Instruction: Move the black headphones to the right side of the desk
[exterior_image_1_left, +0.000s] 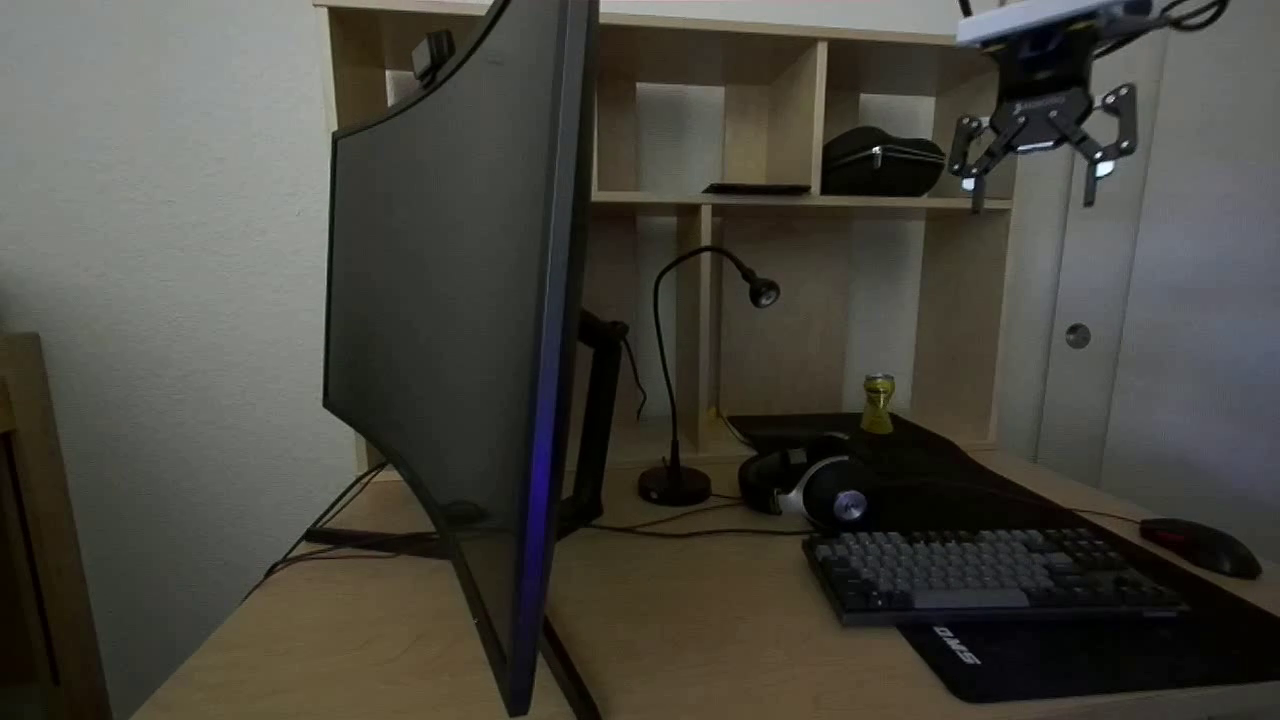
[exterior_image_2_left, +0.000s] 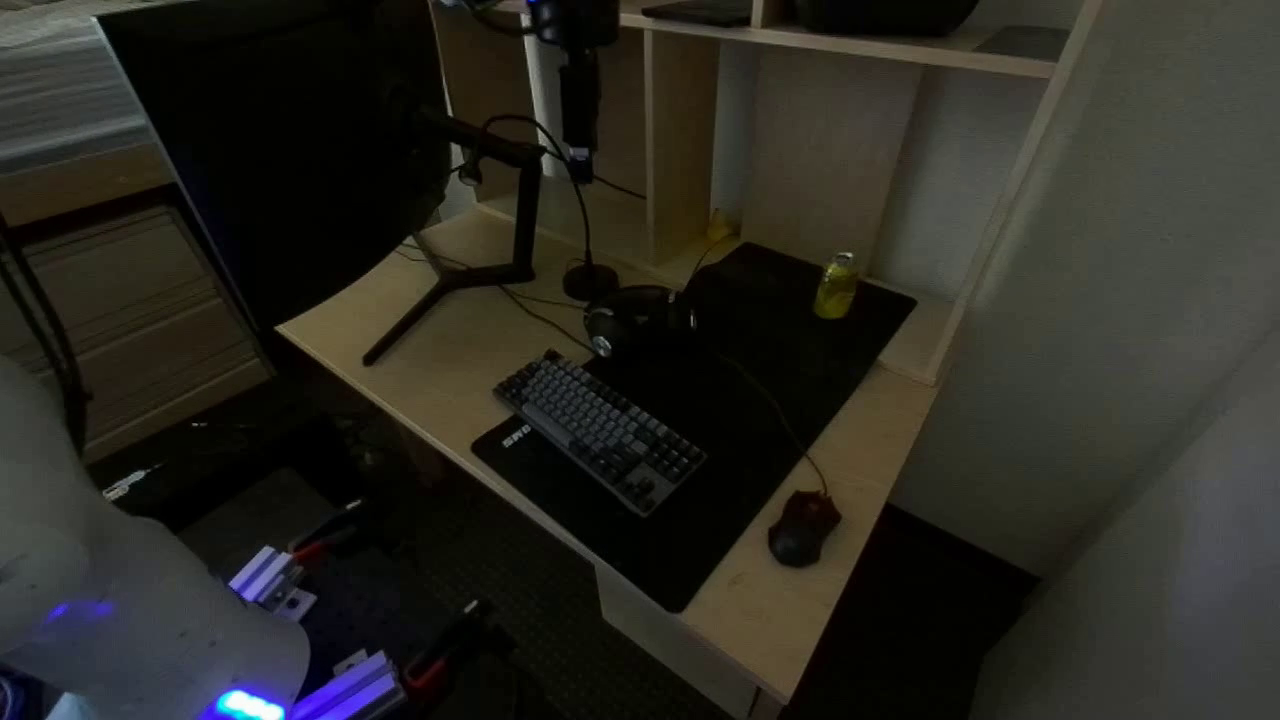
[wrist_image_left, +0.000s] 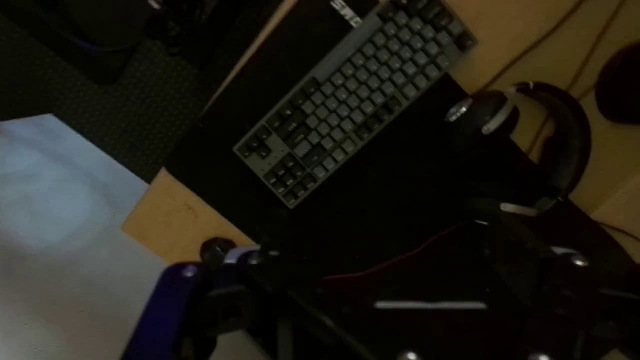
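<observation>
black headphones rest on the desk, gripper spread wide above

they lie toward the rear, just beside the round base of the black gooseneck lamp, between it and the grey-and-black keyboard. the pair straddles one edge of the black desk mat: in the wrist view i see the headband curve over bare wood while the earcups sit toward the mat. in both exterior views one cup shows a shiny pale badge.

the gripper hangs high in the air, well apart from the headphones, its two fingers far from each other; in an exterior view it shows in front of the wooden shelf hutch. on the hutch's upper shelf sits a black zippered case, with a thin dark slab near it, too dim for me to name.

a yellow can stands upright on the mat, near the hutch. the computer mouse rests on bare wood just past the mat's edge. white lettering marks the mat in front of the keyboard. a large curved monitor stands on the desk too, and blue light glows on the pale robot arm.
</observation>
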